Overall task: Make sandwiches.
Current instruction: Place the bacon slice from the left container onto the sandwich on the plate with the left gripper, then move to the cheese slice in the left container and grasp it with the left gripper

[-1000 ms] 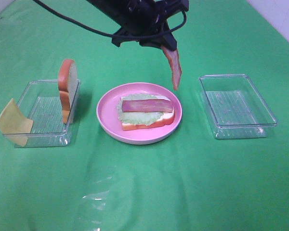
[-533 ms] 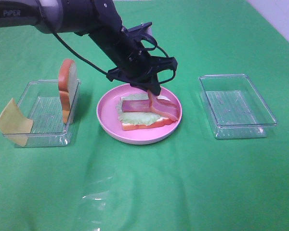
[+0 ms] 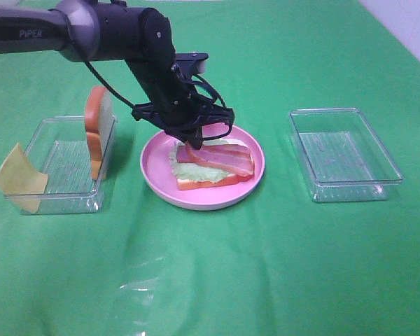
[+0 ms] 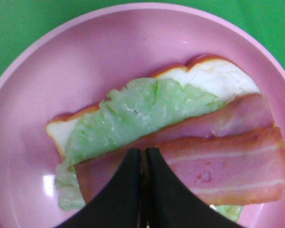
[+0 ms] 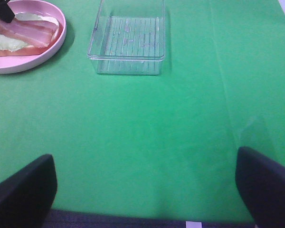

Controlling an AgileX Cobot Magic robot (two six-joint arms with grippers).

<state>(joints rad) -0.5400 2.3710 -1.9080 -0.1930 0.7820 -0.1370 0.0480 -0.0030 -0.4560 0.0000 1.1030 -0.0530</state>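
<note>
Left pincer [image 4: 142, 154] is pinched shut, seemingly on one end of the top bacon [image 4: 228, 161]. Its long axis runs sideways from the tips, flat on the sandwich [image 3: 210, 173] directly beneath, on the plate [image 3: 157, 175]. Right pincer [image 5: 145, 190] gapes empty, well apart.

A tabletop [image 3: 280, 266] draped in a green, lightly creased cloth carries three things in a row. A round pink plate [image 3: 196, 201] sits in the middle. A clear plastic tray [image 3: 56, 203] lies to its left and a second clear tray [image 3: 350, 190] to its right, each standing apart from the plate.
</note>
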